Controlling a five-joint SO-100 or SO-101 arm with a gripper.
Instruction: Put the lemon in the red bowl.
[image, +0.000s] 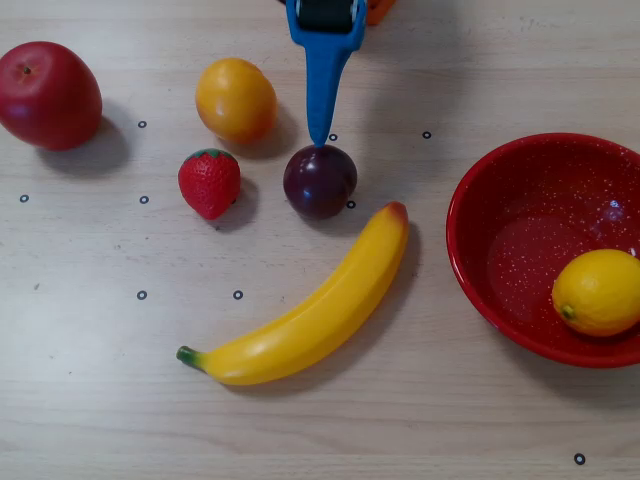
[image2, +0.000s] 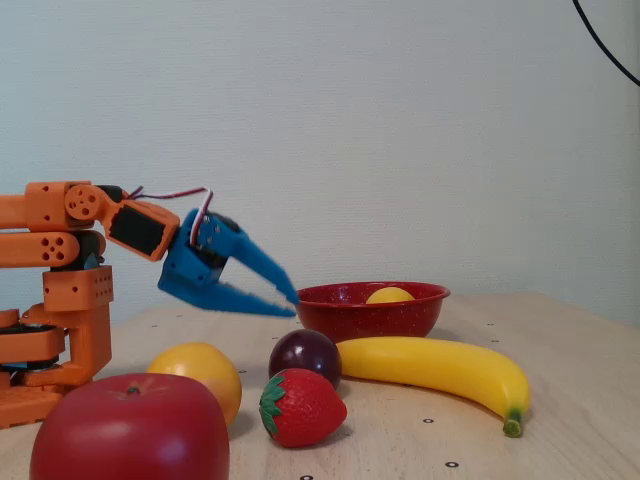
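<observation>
The lemon lies inside the red bowl at the right edge of the overhead view, against the bowl's near right wall. In the fixed view only the top of the lemon shows above the rim of the red bowl. My blue gripper hangs low, left of the bowl, its fingers a narrow gap apart with nothing between them. From overhead the gripper points down the picture, and its tip sits at the far edge of a dark plum.
A red apple, an orange-yellow fruit, a strawberry and a long banana lie left of the bowl. The orange arm base stands at the left of the fixed view.
</observation>
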